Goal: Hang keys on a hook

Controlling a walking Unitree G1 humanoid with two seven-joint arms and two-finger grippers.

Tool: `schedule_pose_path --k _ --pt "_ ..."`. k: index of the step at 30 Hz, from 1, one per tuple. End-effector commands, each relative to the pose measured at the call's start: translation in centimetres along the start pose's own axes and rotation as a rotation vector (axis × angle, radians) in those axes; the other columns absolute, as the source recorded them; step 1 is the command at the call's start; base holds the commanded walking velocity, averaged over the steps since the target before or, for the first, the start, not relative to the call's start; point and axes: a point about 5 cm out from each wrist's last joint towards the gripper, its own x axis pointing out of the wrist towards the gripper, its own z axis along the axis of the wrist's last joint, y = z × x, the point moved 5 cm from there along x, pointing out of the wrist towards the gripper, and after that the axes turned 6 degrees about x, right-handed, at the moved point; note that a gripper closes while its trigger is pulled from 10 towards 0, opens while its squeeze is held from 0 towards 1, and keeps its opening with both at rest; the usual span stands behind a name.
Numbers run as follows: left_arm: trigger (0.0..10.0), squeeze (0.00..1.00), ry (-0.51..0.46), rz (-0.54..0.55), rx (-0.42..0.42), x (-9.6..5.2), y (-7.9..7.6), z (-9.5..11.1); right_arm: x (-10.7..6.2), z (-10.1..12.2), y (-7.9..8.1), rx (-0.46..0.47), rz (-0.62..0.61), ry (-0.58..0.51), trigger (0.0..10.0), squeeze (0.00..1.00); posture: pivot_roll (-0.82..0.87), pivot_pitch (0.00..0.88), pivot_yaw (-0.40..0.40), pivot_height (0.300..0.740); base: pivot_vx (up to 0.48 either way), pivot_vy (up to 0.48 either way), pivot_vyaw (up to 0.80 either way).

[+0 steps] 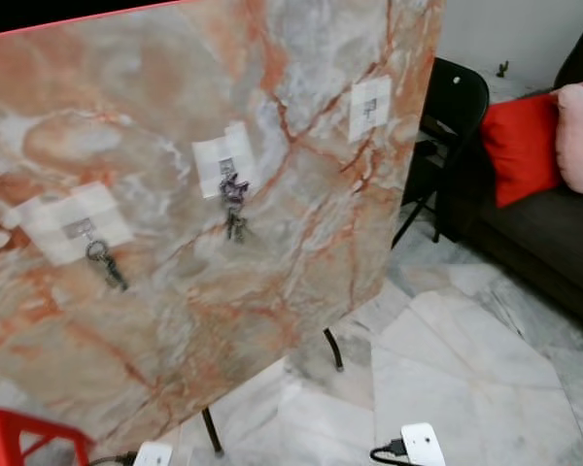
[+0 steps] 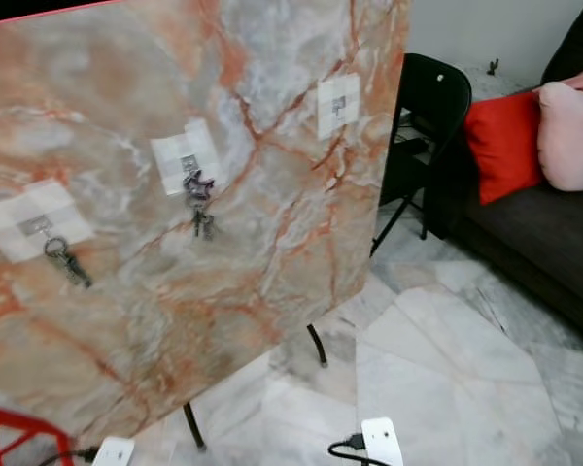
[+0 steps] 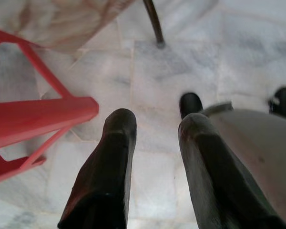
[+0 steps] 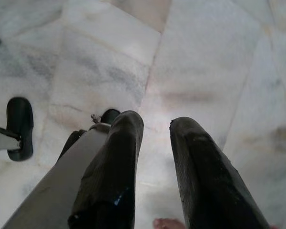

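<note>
A big marble board [image 1: 175, 320] leans on thin black legs. It has three white pads stuck on it, each with a small hook. A bunch of keys [image 1: 234, 204] hangs from the middle hook [image 1: 226, 167]. Another key ring [image 1: 107, 262] hangs from the hook on the robot's left. The hook on the far pad [image 1: 369, 105] up by the black chair [image 1: 452, 107] has nothing on it.

So the hanging looks done to me, at least for two sets of keys. If one more set is meant for the bare hook, I can't see any such keys around.

Both arms hang down by the floor. The left gripper [image 3: 155, 148] points at the pale floor tiles, close to a red plastic stool [image 3: 33, 117]. Its two black fingers are spread apart, and nothing is between them. The right gripper [image 4: 156, 143] points at the floor [image 4: 219, 57] too. Its fingers are also apart and hold nothing. Neither one touches the keys or the board.
</note>
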Motion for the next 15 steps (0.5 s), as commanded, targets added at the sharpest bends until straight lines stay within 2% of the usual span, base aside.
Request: schedule_pose_path --k 1,3,6,15 --pt "10.0 0.0 0.042 0.009 -0.024 -0.21 0.21 -1.5 0.03 0.25 0.2 -0.013 0.006 -0.004 10.0 0.0 0.01 0.0 0.005 0.74 0.0 0.0 0.8" --pt "10.0 0.0 0.043 0.007 -0.035 -0.19 0.22 -1.45 0.03 0.24 0.23 -0.013 0.007 -0.003 10.0 0.0 0.0 0.0 0.008 0.74 0.0 0.0 0.8" --pt "10.0 0.0 0.043 0.023 -0.145 -0.15 0.41 -1.36 0.03 0.24 0.3 -0.016 0.009 -0.004 10.0 0.0 0.0 0.0 0.013 0.74 0.0 0.0 0.8" --pt "10.0 0.0 0.024 0.022 -0.174 -0.05 0.34 -0.85 0.02 0.15 0.41 -0.021 0.01 -0.001 10.0 0.0 -0.01 0.0 0.018 0.74 0.0 0.0 0.8"
